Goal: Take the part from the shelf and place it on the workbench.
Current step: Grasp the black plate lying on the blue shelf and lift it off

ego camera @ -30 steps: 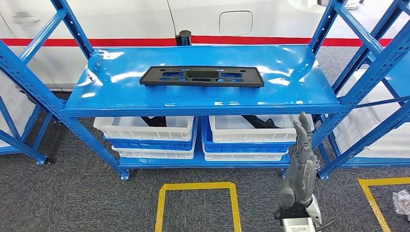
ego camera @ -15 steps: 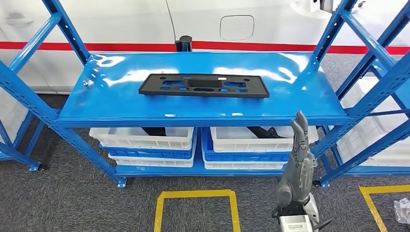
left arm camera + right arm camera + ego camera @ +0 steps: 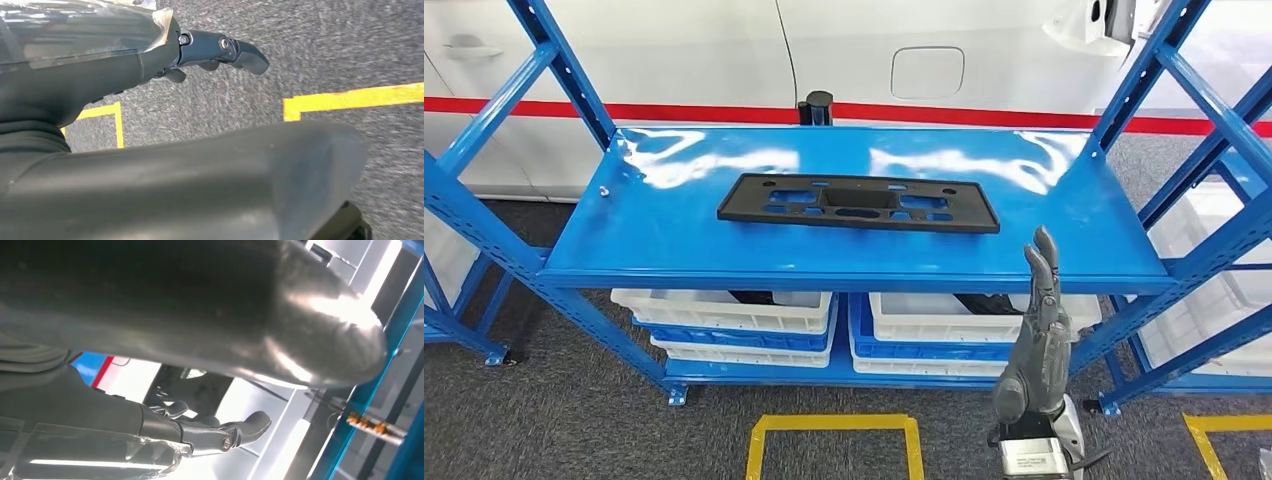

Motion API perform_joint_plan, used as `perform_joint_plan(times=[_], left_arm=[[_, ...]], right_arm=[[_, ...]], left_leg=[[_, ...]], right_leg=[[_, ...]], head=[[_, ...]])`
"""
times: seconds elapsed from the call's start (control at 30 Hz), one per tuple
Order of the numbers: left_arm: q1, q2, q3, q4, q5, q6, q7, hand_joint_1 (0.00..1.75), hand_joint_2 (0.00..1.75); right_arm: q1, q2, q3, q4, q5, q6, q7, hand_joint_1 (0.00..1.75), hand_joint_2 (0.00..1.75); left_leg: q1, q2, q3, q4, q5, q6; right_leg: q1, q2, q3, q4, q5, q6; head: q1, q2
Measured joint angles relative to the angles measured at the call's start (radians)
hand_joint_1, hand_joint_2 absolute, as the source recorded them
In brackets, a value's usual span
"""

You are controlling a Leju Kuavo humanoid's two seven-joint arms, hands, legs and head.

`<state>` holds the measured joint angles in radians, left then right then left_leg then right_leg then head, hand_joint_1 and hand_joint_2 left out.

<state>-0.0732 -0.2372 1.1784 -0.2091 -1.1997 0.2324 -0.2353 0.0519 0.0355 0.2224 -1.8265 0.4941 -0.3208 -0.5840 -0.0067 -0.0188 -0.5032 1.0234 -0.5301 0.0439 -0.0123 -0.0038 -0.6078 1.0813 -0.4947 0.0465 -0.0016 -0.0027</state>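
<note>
The part (image 3: 858, 203), a long flat black plate with cut-out windows, lies flat near the middle of the blue shelf (image 3: 1064, 200), its long edge across the robot's front, untouched. The right hand (image 3: 1036, 340) is raised in front of the shelf's front edge, fingers straight and slightly apart, holding nothing; the left hand (image 3: 220, 50) hangs over the grey floor, fingers loosely extended, empty. Judged stiff, light moulded plastic with a smooth, possibly slippery face; best taken near both short ends or by a window edge, since a one-sided hold would likely let it tip
</note>
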Motion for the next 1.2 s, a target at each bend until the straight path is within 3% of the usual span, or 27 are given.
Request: perform_joint_plan(times=[0.03, 0.07, 0.1, 0.17, 0.2, 0.23, 0.27, 0.33, 0.4, 0.53, 0.6, 0.67, 0.7, 0.73, 0.77, 0.8, 0.87, 0.9, 0.97, 1.2], left_arm=[[0.0, -0.001, 0.0, 0.0, 0.002, 0.002, 0.0, 0.0, 0.0], [-0.001, -0.001, 0.001, 0.0, 0.004, 0.004, 0.001, 0.0, 0.0], [-0.002, -0.002, 0.001, 0.0, 0.006, 0.006, 0.001, 0.0, 0.0], [-0.001, -0.001, 0.003, 0.0, 0.008, 0.009, 0.001, 0.0, 0.0], [0.0, -0.001, 0.004, 0.0, 0.009, 0.009, 0.001, 0.0, 0.0], [0.001, -0.001, 0.004, 0.0, 0.01, 0.009, 0.0, 0.0, 0.0], [0.001, -0.001, 0.005, 0.0, 0.011, 0.01, 0.0, 0.0, 0.0], [0.001, -0.001, 0.006, 0.0, 0.013, 0.01, -0.001, 0.0, 0.0], [0.001, -0.002, 0.007, 0.001, 0.014, 0.011, -0.002, 0.0, 0.0], [0.001, -0.004, 0.007, 0.001, 0.007, 0.018, 0.011, 0.0, 0.0], [0.0, -0.005, 0.007, 0.001, 0.0, 0.02, 0.019, 0.0, 0.0], [-0.001, -0.006, 0.007, 0.001, -0.002, 0.02, 0.022, 0.0, 0.0], [0.0, -0.006, 0.007, 0.001, -0.002, 0.021, 0.023, 0.0, 0.0], [0.0, -0.007, 0.007, 0.001, -0.002, 0.021, 0.024, 0.0, 0.0], [0.0, -0.007, 0.007, 0.001, -0.002, 0.021, 0.024, 0.0, 0.0], [0.0, -0.007, 0.008, 0.001, -0.002, 0.022, 0.025, 0.0, 0.0], [-0.001, -0.009, 0.008, 0.002, -0.001, 0.025, 0.025, 0.0, 0.0], [-0.001, -0.01, 0.008, 0.002, 0.0, 0.027, 0.025, 0.0, 0.0], [-0.001, -0.011, 0.008, 0.002, 0.0, 0.027, 0.024, 0.0, 0.0], [-0.001, -0.011, 0.008, 0.002, 0.0, 0.021, 0.016, 0.0, 0.0]], right_arm=[[-0.002, 0.0, -0.002, 0.002, 0.003, -0.002, 0.0, 0.0, 0.0], [-0.004, 0.001, -0.003, 0.003, 0.007, -0.005, 0.0, 0.0, 0.0], [-0.004, 0.001, -0.004, 0.003, 0.013, -0.009, 0.0, 0.0, 0.0], [-0.002, 0.001, -0.004, 0.004, 0.027, -0.022, 0.0, 0.0, 0.0], [-0.001, 0.001, -0.005, 0.006, 0.037, -0.032, 0.001, 0.0, 0.0], [0.001, 0.001, -0.005, 0.007, 0.048, -0.043, 0.003, 0.0, 0.44], [0.002, 0.001, -0.005, 0.008, 0.058, -0.054, 0.005, 0.0, 0.87], [0.003, 0.001, -0.006, 0.01, 0.074, -0.071, 0.01, 0.0, 1.75], [0.003, 0.0, -0.008, 0.011, 0.095, -0.089, 0.017, 0.0, 1.75], [0.009, 0.001, -0.02, 0.014, 0.232, -0.199, 0.064, 0.0, 1.75], [0.013, 0.0, -0.032, 0.017, 0.278, -0.239, 0.079, 0.0, 1.75], [0.019, -0.001, -0.04, 0.021, 0.289, -0.25, 0.084, 0.0, 1.75], [0.022, -0.002, -0.044, 0.024, 0.29, -0.251, 0.085, 0.0, 1.75], [0.025, -0.003, -0.048, 0.027, 0.296, -0.255, 0.088, 0.0, 1.75], [0.027, -0.003, -0.052, 0.029, 0.308, -0.261, 0.095, 0.0, 1.75], [0.027, -0.003, -0.056, 0.031, 0.331, -0.273, 0.11, 0.0, 1.75], [0.028, -0.002, -0.072, 0.036, 0.408, -0.31, 0.161, 0.0, 1.75], [0.028, -0.001, -0.083, 0.04, 0.454, -0.327, 0.191, 0.0, 1.75], [0.028, 0.001, -0.112, 0.051, 0.534, -0.347, 0.249, 0.0, 1.75], [0.003, 0.003, -0.237, 0.136, 0.75, -0.353, 0.401, 0.0, 1.75]], left_leg=[[0.0, 0.002, 0.003, 0.028, -0.015, -0.011], [0.001, 0.006, -0.015, 0.076, -0.029, -0.022], [0.005, 0.009, -0.05, 0.14, -0.048, -0.031], [0.013, 0.011, -0.136, 0.25, -0.094, -0.043], [0.017, 0.012, -0.167, 0.272, -0.102, -0.048], [0.02, 0.013, -0.181, 0.263, -0.089, -0.052], [0.023, 0.014, -0.178, 0.222, -0.053, -0.055], [0.028, 0.02, -0.143, 0.097, 0.035, -0.059], [0.025, 0.025, -0.117, 0.03, 0.06, -0.051], [0.018, 0.022, -0.098, 0.019, 0.07, -0.017], [0.018, 0.021, -0.089, 0.011, 0.069, -0.004], [0.014, 0.02, -0.086, 0.01, 0.062, 0.007], [0.011, 0.017, -0.083, 0.01, 0.058, 0.01], [0.008, 0.014, -0.079, 0.01, 0.054, 0.012], [0.005, 0.011, -0.072, 0.01, 0.049, 0.013], [0.003, 0.008, -0.064, 0.01, 0.044, 0.013], [-0.002, 0.004, -0.052, 0.01, 0.033, 0.008], [-0.005, 0.003, -0.049, 0.011, 0.028, 0.009], [-0.008, 0.002, -0.048, 0.012, 0.022, 0.011], [-0.006, 0.004, -0.042, 0.001, 0.021, 0.007]], right_leg=[[-0.001, 0.0, 0.029, -0.057, 0.033, -0.016], [-0.003, 0.0, 0.041, -0.063, 0.025, -0.036], [-0.008, 0.001, 0.051, -0.065, 0.02, -0.046], [-0.01, 0.002, 0.056, -0.065, 0.011, -0.049], [-0.011, 0.003, 0.061, -0.065, 0.005, -0.047], [-0.014, 0.004, 0.068, -0.065, -0.002, -0.044], [-0.018, 0.004, 0.078, -0.065, -0.009, -0.039], [-0.022, 0.005, 0.099, -0.064, -0.025, -0.026], [-0.02, 0.004, 0.109, -0.064, -0.038, -0.011], [-0.018, 0.002, 0.115, -0.058, -0.06, 0.014], [-0.017, 0.002, 0.071, 0.029, -0.097, 0.009], [-0.013, 0.003, -0.018, 0.169, -0.14, 0.003], [-0.011, 0.003, -0.054, 0.214, -0.145, 0.005], [-0.009, 0.003, -0.072, 0.223, -0.133, 0.009], [-0.007, 0.003, -0.07, 0.19, -0.104, 0.015], [-0.004, 0.003, -0.05, 0.123, -0.064, 0.02], [0.005, 0.004, -0.002, -0.005, 0.005, 0.012], [0.007, 0.004, 0.012, -0.04, 0.023, 0.005], [0.008, 0.005, 0.02, -0.053, 0.033, -0.004], [0.009, 0.005, 0.02, -0.053, 0.029, -0.013]], head=[[-0.002, 0.0], [-0.004, 0.0], [-0.005, 0.0], [-0.007, 0.0], [-0.008, 0.0], [-0.008, 0.0], [-0.008, 0.0], [-0.008, 0.0], [-0.01, 0.0], [-0.01, 0.0], [-0.008, 0.0], [-0.006, 0.0], [-0.006, 0.0], [-0.006, 0.0], [-0.006, 0.0], [-0.005, 0.0], [-0.006, 0.0], [-0.007, 0.0], [-0.007, 0.0], [-0.008, 0.0]])
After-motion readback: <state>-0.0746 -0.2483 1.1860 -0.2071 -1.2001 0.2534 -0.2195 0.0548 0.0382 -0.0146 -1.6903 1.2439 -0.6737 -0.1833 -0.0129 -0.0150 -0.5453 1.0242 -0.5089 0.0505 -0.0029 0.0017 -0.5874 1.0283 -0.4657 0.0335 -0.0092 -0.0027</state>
